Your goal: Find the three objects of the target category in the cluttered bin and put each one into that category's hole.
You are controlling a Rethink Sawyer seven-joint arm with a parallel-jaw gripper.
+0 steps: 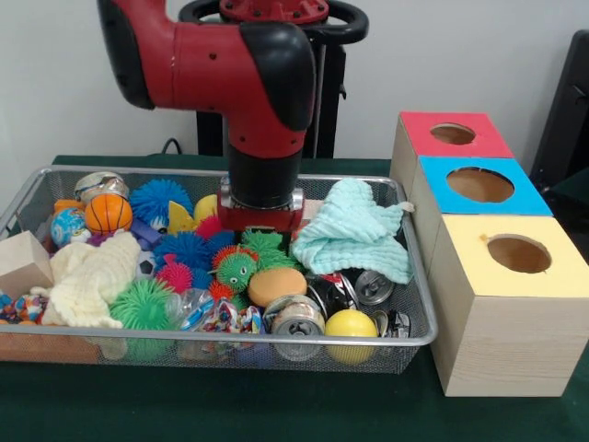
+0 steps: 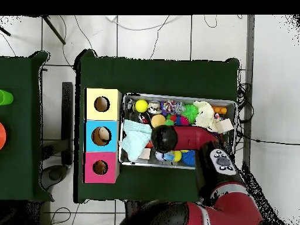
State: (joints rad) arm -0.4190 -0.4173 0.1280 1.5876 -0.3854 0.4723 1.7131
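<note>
**Arm lowered into cluttered bin**

The wire bin [image 1: 416, 327] is entered by the gripper [image 1: 260, 224] near its centre. Finger state cannot be determined; the tips are hidden. A green spiky ball [image 1: 241, 268] is located directly beneath the gripper.

toys in bin [image 1: 416, 333], boxes [image 1: 502, 304] beside it

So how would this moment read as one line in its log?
arm: lowered into wire bin | gripper: hidden among spiky balls, state unclear | box holes: uncovered | mint cloth: in bin beside arm
</note>
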